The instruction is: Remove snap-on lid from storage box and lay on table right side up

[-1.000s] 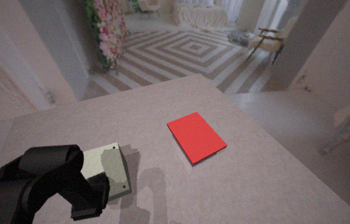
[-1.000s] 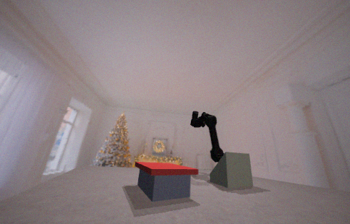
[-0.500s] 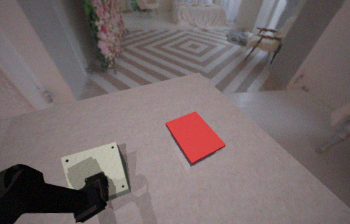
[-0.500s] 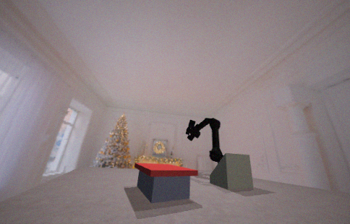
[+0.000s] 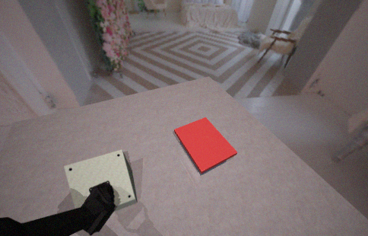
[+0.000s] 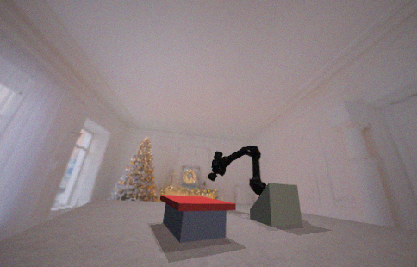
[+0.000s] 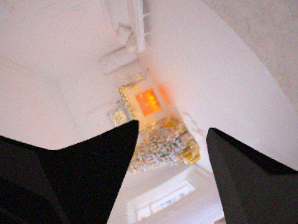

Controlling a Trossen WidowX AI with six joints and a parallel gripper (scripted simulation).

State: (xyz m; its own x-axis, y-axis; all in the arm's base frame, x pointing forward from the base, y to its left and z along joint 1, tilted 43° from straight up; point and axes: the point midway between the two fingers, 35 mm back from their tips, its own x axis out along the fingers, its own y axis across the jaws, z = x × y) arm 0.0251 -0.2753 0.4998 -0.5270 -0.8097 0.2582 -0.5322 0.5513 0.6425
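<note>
The red lid [image 5: 205, 144] [image 6: 204, 207] lies flat on top of the storage box [image 6: 204, 225], its rim overhanging the blue-grey walls. The box stands upright on the table [image 5: 157, 122] [image 6: 101, 232]; in the top view the lid hides nearly all of it. My gripper [image 7: 173, 129] [image 6: 212, 176] is partly open, with nothing between its fingertips in the wrist view. It hangs in the air behind and above the box in the exterior view, clear of the lid. The wrist view shows neither lid nor box. In the top view the fingers are too dark to make out.
A pale green wedge-shaped block [image 5: 96, 171] [image 6: 283, 206] with dark dots on its sloping face stands near the arm's base. In the top view the arm [image 5: 55, 223] passes over its lower part. The table's far edge lies beyond the box in the top view.
</note>
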